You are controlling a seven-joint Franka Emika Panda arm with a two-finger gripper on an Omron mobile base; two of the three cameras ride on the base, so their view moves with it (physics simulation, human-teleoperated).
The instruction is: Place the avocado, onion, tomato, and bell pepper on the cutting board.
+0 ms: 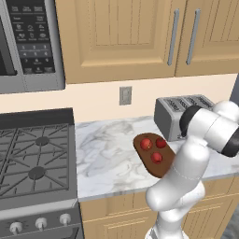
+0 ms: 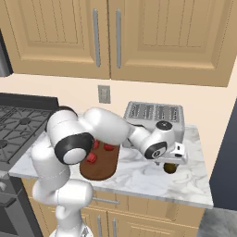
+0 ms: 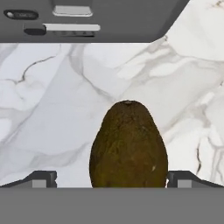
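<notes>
Hand (image 2: 170, 163): seen low over the right part of the bench, in front of the toaster; fingers spread wide, nothing grasped. In the hand view the two finger tips (image 3: 41, 178) are seen on either side of the avocado, apart from it.
Avocado (image 3: 128, 146): dark olive-brown, lying on the marble bench between the spread fingers; in the right base view it is glimpsed just under the hand (image 2: 170, 168), well apart from the board.
Cutting board (image 1: 154, 155): dark reddish-brown, laid on the bench left of the toaster, partly hidden by the arm.
On the board: three red items (image 1: 146, 143) are carried; which is tomato, pepper or onion cannot be told.
Bench (image 1: 107, 154): white marble with grey veins.
Toaster (image 2: 154, 115): silver, set at the back of the bench.
Stove (image 1: 32, 158): gas, left of the bench.
</notes>
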